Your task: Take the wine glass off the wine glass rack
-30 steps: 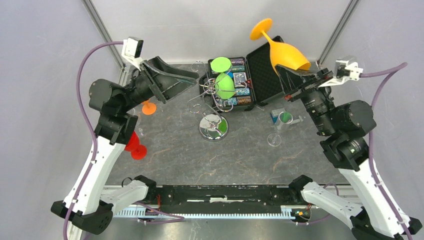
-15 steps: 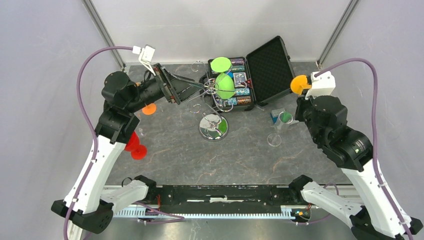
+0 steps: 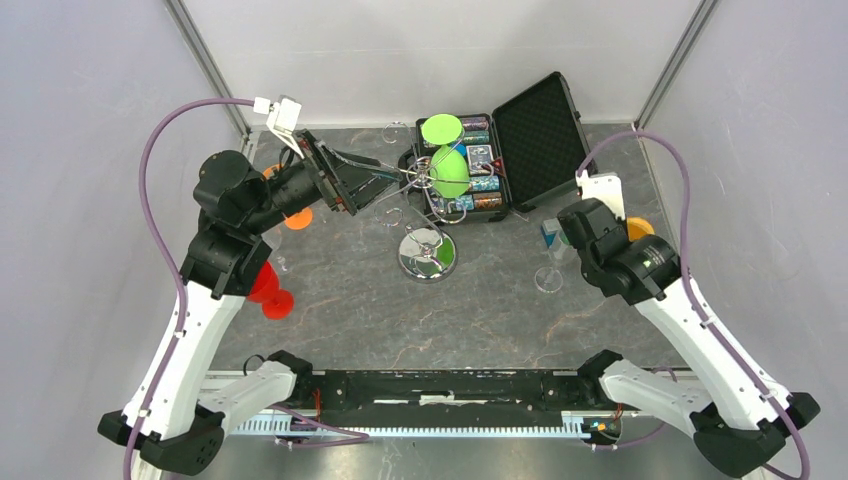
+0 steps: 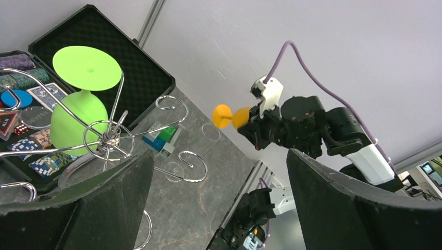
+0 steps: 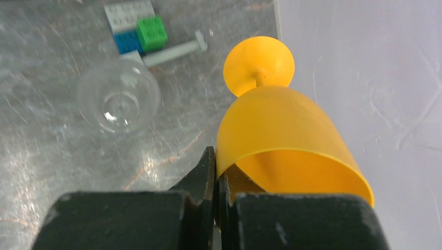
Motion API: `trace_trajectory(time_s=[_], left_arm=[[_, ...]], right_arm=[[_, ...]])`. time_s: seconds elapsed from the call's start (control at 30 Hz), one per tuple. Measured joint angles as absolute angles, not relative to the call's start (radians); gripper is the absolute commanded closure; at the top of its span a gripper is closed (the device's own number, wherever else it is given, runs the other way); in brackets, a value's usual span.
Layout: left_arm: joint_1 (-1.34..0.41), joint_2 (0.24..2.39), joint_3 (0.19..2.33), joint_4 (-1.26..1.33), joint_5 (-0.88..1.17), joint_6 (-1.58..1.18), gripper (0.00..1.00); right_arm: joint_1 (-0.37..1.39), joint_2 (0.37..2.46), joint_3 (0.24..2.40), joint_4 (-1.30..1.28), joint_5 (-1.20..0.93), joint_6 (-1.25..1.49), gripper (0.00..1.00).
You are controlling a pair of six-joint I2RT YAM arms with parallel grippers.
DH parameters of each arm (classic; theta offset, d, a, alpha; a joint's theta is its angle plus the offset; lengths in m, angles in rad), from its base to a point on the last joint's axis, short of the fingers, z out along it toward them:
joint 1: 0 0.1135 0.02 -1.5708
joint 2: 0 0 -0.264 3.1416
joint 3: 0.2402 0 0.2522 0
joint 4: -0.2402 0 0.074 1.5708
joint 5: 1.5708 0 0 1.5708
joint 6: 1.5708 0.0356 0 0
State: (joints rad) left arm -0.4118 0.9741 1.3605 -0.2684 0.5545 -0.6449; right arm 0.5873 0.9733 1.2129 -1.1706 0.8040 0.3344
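The wine glass rack (image 3: pixel 427 254) stands mid-table on its mirrored disc, its wire arms spreading from the hub (image 4: pixel 107 138). A green wine glass (image 3: pixel 450 170) hangs upside down on it, its foot (image 4: pixel 86 67) on top. My left gripper (image 3: pixel 390 178) is open just left of the hub, nothing between its fingers (image 4: pixel 78 208). My right gripper (image 5: pixel 216 177) is shut on the rim of an orange wine glass (image 5: pixel 286 140), held low over the table's right side (image 3: pixel 638 228).
An open black case (image 3: pixel 520 135) with chips and cards lies behind the rack. A clear glass (image 5: pixel 119 96) and toy blocks (image 5: pixel 138 31) sit near the right gripper. A red glass (image 3: pixel 268 290) and an orange glass foot (image 3: pixel 297 216) stand by the left arm.
The right arm has swung the orange glass from high at the back down to the table's right side. The left gripper has opened wider and edged towards the rack.
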Motion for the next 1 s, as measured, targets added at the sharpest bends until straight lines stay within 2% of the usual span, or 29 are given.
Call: trace_trajectory(time_s=[0.33, 1.0], left_arm=[[-0.412, 0.962, 1.359, -0.268, 0.559, -0.645, 0.00], [-0.412, 0.949, 1.347, -0.267, 0.550, -0.634, 0.00]], right_arm=[[0.456, 0.847, 1.125, -1.196, 0.555, 0.336, 1.00], [0.453, 0.849, 0.939, -1.234, 0.087, 0.235, 1.00]])
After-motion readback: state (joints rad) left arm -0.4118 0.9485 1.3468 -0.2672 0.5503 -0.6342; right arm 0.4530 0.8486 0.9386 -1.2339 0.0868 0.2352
